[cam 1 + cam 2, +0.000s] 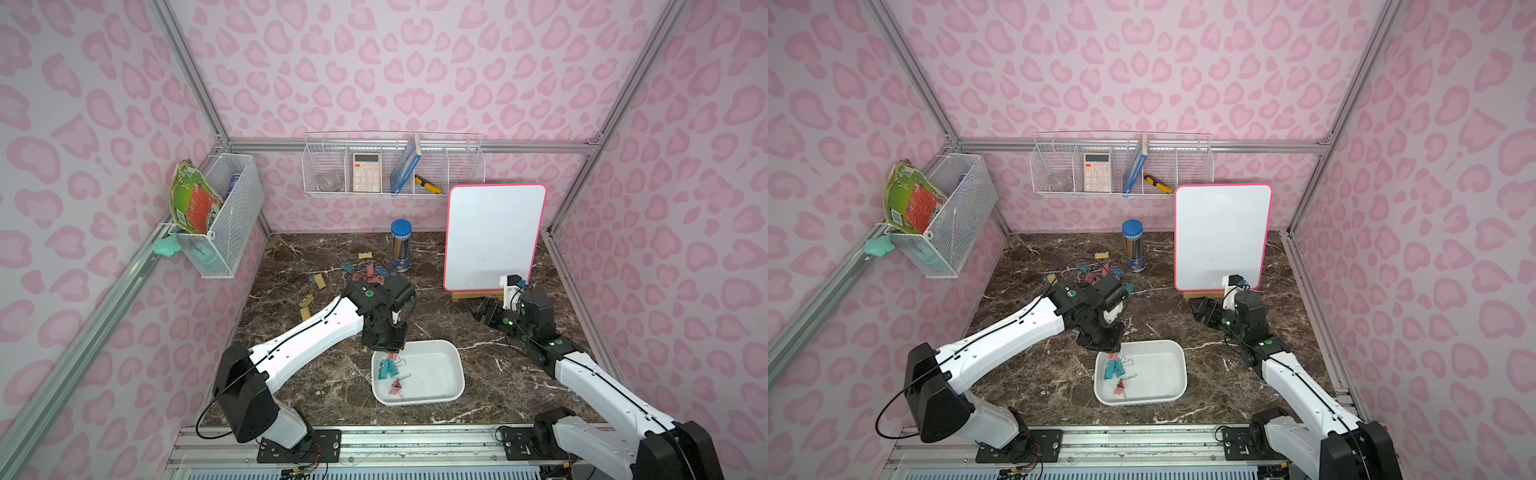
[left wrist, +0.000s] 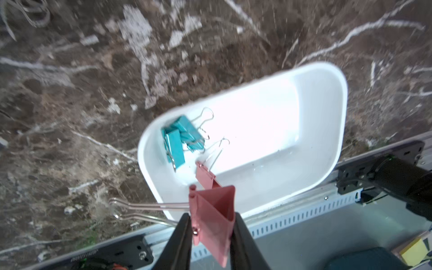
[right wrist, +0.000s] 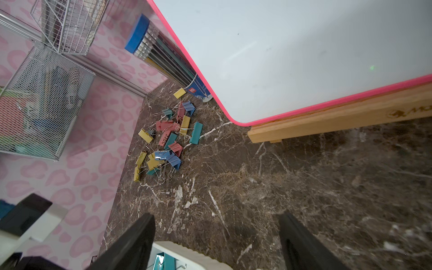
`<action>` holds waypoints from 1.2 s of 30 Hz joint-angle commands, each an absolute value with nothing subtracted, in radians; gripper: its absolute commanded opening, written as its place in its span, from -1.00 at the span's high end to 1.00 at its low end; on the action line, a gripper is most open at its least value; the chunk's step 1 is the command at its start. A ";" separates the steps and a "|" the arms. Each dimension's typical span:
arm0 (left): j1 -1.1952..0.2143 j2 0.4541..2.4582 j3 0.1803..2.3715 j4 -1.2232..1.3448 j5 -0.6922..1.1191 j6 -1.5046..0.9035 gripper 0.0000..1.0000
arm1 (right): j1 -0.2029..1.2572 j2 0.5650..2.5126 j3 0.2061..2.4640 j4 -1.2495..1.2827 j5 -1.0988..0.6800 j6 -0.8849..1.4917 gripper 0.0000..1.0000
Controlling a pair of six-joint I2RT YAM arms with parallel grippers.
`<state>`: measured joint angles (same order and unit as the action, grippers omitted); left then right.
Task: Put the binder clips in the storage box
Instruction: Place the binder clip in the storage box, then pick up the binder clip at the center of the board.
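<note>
Pinches a pink binder clip (image 2: 215, 205) in the left gripper (image 2: 211, 216), above the far left corner of the storage box (image 1: 451, 353). Finds teal clips (image 1: 386, 369) and a second pink clip (image 1: 395, 387) inside the box, loose clips (image 3: 168, 140) heaped beyond it. Spreads the right gripper (image 3: 217, 216) wide, empty, off the box's right.

Pink leopard-print walls (image 1: 374, 62); brown, white-veined marble tabletop (image 1: 324, 374); white storage box (image 1: 432, 374) at lower centre with teal and pink binder clips (image 1: 387, 369); pink-edged white board (image 1: 494, 237) right of centre.

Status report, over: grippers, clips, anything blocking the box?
Left gripper shut on pink clip over storage box corner. Right gripper open, empty, near whiteboard. Several clips boxed; pile left on table. Nothing blocking.
</note>
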<state>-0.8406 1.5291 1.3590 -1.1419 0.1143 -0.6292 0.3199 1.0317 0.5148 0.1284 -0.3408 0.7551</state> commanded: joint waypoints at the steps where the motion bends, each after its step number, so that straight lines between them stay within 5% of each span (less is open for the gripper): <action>1: -0.930 1.568 1.343 -1.210 0.027 -0.709 0.39 | 0.319 1.032 0.521 0.158 -0.360 0.736 -0.71; 5: -0.980 1.686 1.337 -1.161 0.002 -0.707 0.35 | 0.319 1.017 0.512 0.153 -0.364 0.748 -0.71; 11: -0.986 1.724 1.318 -1.061 0.041 -0.703 -0.01 | 0.321 0.968 0.539 0.101 -0.344 0.711 -0.69; 18: -0.928 1.455 1.347 -1.059 -0.141 -0.755 -0.13 | 0.482 1.051 0.665 0.081 -0.273 0.663 -0.56; 24: -0.590 1.117 1.158 -0.801 -0.111 -0.720 -0.29 | 0.711 1.297 0.834 0.120 -0.048 0.708 -0.41; 30: -0.413 1.039 1.108 -0.668 -0.078 -0.617 -0.98 | 0.753 1.645 1.110 0.061 0.052 0.719 -0.27; 34: -0.360 1.092 1.171 -0.759 -0.075 -0.548 -0.99 | 0.789 1.866 1.349 -0.062 0.103 0.660 -0.21; 36: -0.344 1.103 1.168 -0.757 -0.035 -0.531 -0.98 | 0.800 1.962 1.453 -0.081 0.093 0.631 0.05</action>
<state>-0.3618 1.0904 1.1606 -0.7441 -0.0822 -0.5972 0.7864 1.8656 1.3499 0.0006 0.0532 0.6827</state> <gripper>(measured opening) 0.992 0.548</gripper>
